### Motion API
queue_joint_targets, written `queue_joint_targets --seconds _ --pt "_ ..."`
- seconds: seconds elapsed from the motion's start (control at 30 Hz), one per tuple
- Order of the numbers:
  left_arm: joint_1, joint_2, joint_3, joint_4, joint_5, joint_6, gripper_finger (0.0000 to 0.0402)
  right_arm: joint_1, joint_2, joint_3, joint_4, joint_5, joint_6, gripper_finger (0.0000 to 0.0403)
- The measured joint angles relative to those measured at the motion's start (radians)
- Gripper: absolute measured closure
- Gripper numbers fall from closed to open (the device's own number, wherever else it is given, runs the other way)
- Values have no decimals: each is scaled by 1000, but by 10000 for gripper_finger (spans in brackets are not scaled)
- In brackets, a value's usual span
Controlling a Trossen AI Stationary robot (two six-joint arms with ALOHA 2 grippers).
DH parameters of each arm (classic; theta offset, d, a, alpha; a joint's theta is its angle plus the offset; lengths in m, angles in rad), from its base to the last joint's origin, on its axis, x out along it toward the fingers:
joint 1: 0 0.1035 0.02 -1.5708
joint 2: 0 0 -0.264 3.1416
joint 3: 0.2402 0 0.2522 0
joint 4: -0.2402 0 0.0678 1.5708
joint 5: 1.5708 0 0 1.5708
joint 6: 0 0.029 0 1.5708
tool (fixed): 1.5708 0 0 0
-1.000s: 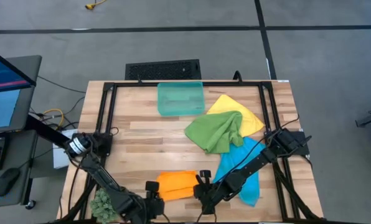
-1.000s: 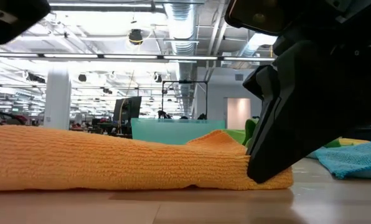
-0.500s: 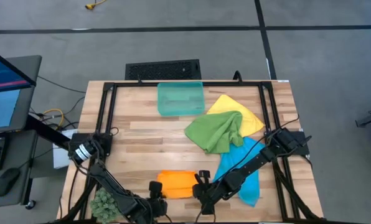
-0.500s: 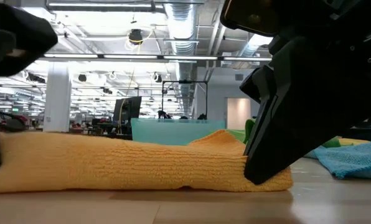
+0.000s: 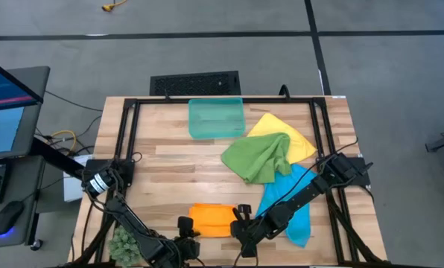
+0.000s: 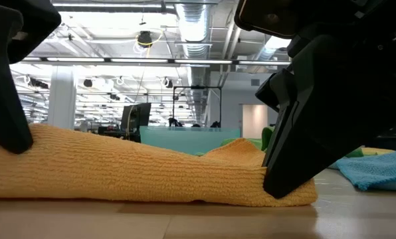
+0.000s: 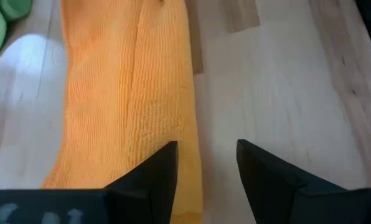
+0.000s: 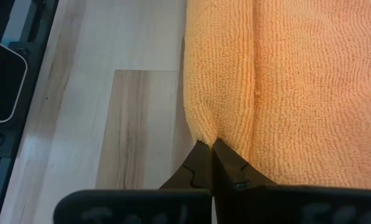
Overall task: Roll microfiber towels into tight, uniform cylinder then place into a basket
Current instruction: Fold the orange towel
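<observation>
Two grippers are working the orange towel (image 5: 211, 220) at the surface's near edge: right gripper (image 8: 209, 147) is pinching its right corner, left gripper (image 7: 205, 163) is hovering unclenched over its left end. Pulling unevenly risks a loose, lopsided roll.

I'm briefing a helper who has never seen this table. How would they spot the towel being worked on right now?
Start at the wooden table and go to its near edge, opposite the teal basket. There, between the two claws, lies the orange towel, folded into a flat band. It is the only orange cloth; the green, yellow and blue ones lie loose towards the right.
</observation>
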Motion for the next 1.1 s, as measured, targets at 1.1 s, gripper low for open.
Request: queue_joint_targets --seconds 1.1 --pt "109 -5 -49 -102 221 -102 320 7 0 0 8 -26 -35 395"
